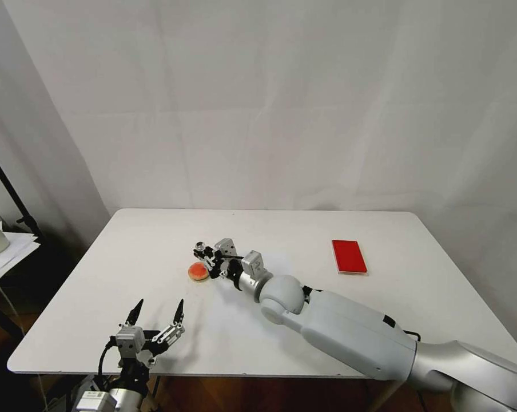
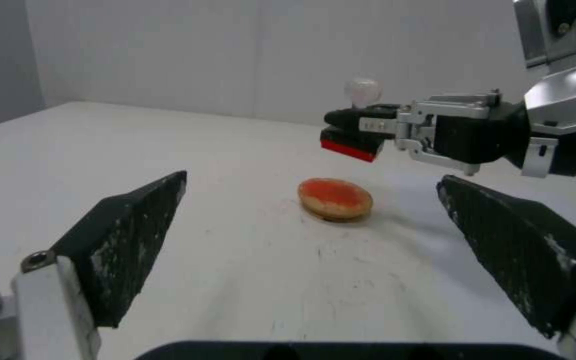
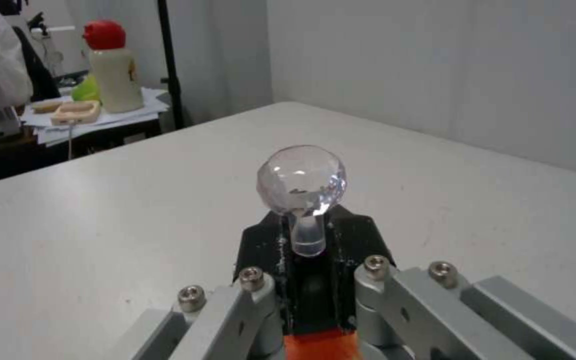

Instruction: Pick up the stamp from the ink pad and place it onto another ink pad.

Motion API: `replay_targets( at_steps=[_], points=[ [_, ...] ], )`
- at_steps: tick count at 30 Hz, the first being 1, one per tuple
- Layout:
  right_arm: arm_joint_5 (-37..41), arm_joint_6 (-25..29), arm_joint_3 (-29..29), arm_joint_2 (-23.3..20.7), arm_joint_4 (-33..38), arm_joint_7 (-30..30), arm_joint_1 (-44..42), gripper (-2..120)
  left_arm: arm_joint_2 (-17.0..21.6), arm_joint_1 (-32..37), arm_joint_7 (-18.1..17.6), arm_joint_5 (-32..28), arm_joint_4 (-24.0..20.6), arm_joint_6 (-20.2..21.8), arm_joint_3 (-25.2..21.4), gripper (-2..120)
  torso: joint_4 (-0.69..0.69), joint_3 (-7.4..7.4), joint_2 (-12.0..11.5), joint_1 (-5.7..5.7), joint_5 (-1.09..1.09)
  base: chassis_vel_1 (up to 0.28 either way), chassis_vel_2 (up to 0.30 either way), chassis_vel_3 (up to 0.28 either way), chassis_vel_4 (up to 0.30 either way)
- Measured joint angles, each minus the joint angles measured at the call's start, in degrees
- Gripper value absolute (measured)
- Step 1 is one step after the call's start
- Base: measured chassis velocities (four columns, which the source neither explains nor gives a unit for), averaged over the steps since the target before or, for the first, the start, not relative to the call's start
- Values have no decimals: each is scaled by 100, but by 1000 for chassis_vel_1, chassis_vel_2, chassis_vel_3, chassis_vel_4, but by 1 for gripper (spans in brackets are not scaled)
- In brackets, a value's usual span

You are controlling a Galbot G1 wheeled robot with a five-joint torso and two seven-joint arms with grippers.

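My right gripper (image 1: 204, 254) is shut on the stamp (image 1: 200, 247), whose clear ball knob (image 3: 301, 180) stands up from its black base (image 2: 349, 141). The stamp hangs in the air above and just beyond the small round ink pad (image 1: 199, 272) with the tan rim and orange-red centre, not touching it. In the left wrist view the round pad (image 2: 335, 198) lies below the stamp's red underside. The flat red rectangular ink pad (image 1: 349, 256) lies bare at the right of the table. My left gripper (image 1: 158, 312) waits open near the table's front left edge.
The white table (image 1: 155, 234) stands against a white backdrop. A side table (image 3: 95, 117) to the left carries a bottle with a red cap (image 3: 109, 65) and papers. A black stand pole (image 1: 10, 191) rises at the far left.
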Motion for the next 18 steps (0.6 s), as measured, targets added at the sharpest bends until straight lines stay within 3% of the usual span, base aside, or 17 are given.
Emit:
replay_targets(
  at_steps=[18],
  points=[
    [-64, 51, -35, 151, -228, 5, -143, 10, 0, 0, 0, 0, 0, 0, 0, 100, 0, -1, 0, -1, 2, 0, 0, 0, 0]
  ],
)
